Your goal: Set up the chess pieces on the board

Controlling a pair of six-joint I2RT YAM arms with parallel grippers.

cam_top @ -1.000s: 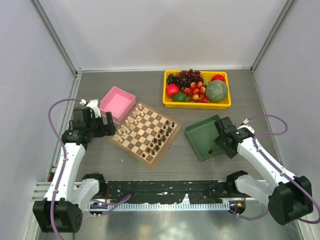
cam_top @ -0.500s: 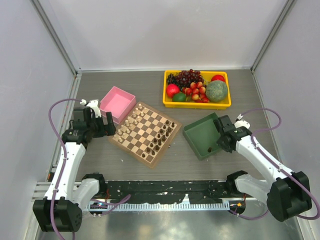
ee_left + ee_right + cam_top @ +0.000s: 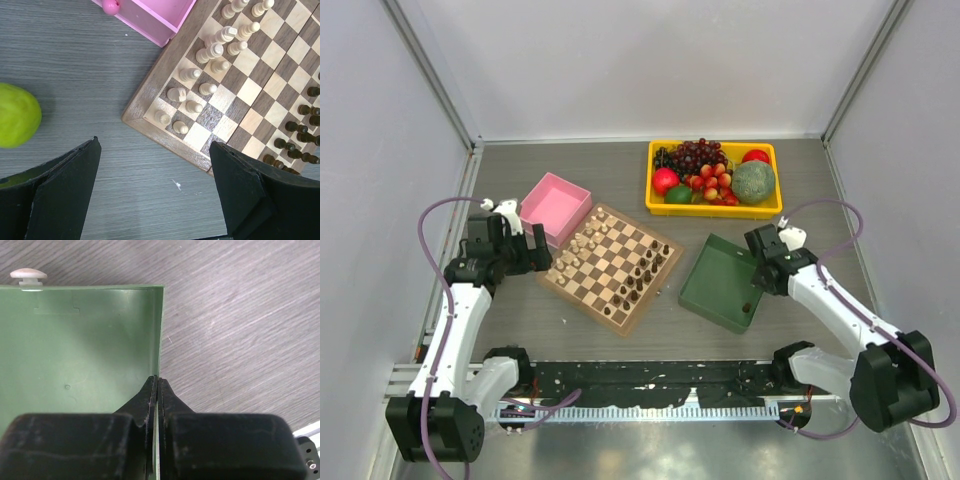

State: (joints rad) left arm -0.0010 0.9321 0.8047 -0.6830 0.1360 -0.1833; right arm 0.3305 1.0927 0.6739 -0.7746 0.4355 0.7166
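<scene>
In the left wrist view the board runs off the top and right edges, so only one corner region shows. The pink box is cut by the top edge. A green round thing is cut by the left edge — what it is cannot be told. The fingers of the left gripper run off the bottom edge, and one of them covers part of the row of dark pieces.

In the right wrist view the green tray is cut by the left edge. Its near part lies behind the right gripper, whose body fills the bottom. A white knob is half hidden behind the tray's far wall. From above, the pieces are too small to tell by kind.
</scene>
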